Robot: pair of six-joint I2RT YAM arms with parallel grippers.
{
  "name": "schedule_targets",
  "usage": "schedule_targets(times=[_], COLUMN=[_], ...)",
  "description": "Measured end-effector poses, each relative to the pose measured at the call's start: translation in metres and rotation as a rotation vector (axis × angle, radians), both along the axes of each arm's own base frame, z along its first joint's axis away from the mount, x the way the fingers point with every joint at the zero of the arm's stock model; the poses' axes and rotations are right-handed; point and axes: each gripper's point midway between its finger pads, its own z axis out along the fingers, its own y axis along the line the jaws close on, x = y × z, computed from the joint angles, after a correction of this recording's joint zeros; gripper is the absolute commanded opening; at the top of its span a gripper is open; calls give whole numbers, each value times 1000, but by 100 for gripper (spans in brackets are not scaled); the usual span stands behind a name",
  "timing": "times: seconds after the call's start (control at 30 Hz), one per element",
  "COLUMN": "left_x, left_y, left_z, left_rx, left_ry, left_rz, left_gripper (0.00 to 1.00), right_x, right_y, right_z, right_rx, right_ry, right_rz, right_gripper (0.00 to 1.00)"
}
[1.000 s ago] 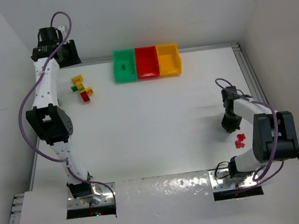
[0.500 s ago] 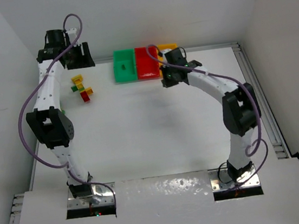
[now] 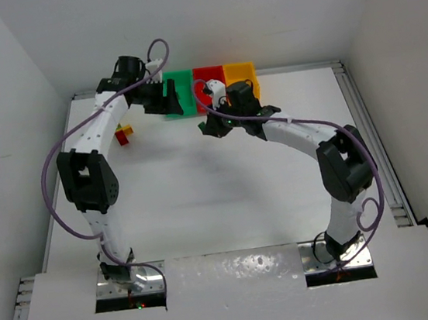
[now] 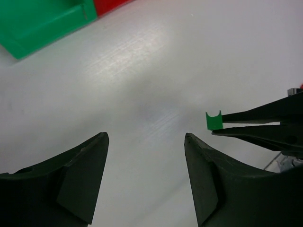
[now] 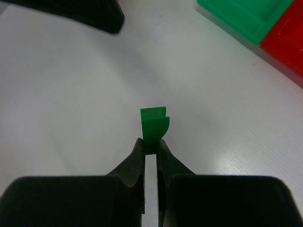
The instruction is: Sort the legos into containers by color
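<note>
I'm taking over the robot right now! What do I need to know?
Left gripper: open, empty, near the green bin.
Right gripper: shut on a green lego, in front of the bins.
Red bin and yellow bin stand in a row with the green one.
Done: green lego picked up.
Left: drop it in the green bin, then sort the legos lying far left.

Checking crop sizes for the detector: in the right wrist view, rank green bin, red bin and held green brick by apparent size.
1. green bin and red bin: both cut off by the frame, about alike, not ranked.
2. green brick, enlarged by nearness.
</note>
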Motion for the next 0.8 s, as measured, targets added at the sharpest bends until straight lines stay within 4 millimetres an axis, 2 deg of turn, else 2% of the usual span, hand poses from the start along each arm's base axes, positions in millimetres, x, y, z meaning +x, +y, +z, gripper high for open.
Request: schedule_targets(times=[0.17,0.4,0.67,0.73,0.8], left_x=[-14,-29,-34,-36,-39], left_y=[-27,-60,-65,-64,-65], left_z=[-9,-14,-13,-12,-10], left_rx=[-45,-86,-91,-96,-104], left_ry=[45,82,79,82,85], left_rz=[-44,-83,-82,-75,-75], left_gripper=[63,61,49,40,36], right_x=[2,-2,3,5,7], right_y=[12,24,18,18,18], right_z=[16,19,17,17,19], right_rx=[32,35,19,20,27], right_ry=[-81,-117,-123,-125,-130], right_rz=[13,7,-38,-47,-59], right_gripper=[0,0,0,0,0])
